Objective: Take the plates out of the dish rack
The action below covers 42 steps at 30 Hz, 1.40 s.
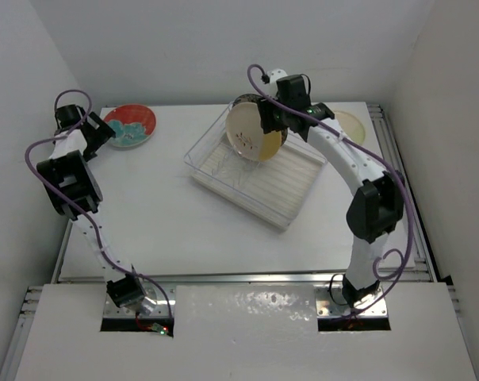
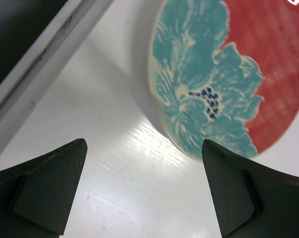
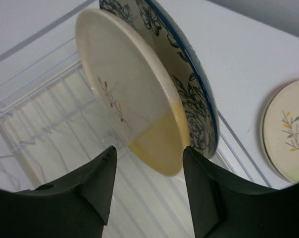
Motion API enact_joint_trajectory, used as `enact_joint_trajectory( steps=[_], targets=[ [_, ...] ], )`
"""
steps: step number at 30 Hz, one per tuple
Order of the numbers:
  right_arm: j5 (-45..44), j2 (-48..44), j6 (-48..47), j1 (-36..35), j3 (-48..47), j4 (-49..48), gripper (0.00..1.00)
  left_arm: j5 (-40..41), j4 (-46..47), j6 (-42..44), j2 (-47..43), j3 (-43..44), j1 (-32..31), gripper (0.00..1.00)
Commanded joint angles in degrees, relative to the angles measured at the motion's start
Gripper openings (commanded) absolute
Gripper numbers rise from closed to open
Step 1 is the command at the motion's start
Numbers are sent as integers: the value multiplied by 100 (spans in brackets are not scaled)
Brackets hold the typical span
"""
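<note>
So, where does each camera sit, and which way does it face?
Top external: above, behind the robot, looking down at the table; both arms show.
Left wrist: faces the red plate lying flat; left hand shows.
Right wrist: faces the cream plate in the dish rack; right hand shows.
Shared: top and right both show that plate.

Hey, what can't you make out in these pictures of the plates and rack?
- Right wrist: blue floral plate hidden behind the cream plate.
- Left wrist: red plate cut off by frame edges.
- Top: second cream plate partly covered by the right arm.
- Right wrist: whether right claw grips the cream plate.
</note>
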<state>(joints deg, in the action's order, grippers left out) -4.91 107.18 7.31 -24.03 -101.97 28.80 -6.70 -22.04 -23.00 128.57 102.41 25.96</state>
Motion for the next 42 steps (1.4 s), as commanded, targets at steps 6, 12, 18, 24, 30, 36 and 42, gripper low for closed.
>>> enact_joint_trajectory(
  steps=[6,12,18,24,30,36,42],
  targets=[
    [289,532,-151,171,-148,-506,52,196,41,1017,-1720,-748,-293,100],
    [306,708,-265,171,64,-718,53,63,174,1000,-2310,-1100,-302,100],
    [868,857,-362,171,160,-876,41,-235,-90,1035,-2504,-1083,-319,100],
    [1220,875,-423,206,248,-1060,13,-288,-178,1052,-2530,-1030,-319,100],
    [1466,463,-976,223,397,-1078,0,-306,-178,1070,-2521,-1004,-319,100],
    [1782,-310,-969,223,319,-1481,0,-358,-151,1079,-2434,-925,-328,100],
    [1739,-698,-398,232,292,-2141,0,-394,-142,1044,-2363,-828,-328,100]
  ],
)
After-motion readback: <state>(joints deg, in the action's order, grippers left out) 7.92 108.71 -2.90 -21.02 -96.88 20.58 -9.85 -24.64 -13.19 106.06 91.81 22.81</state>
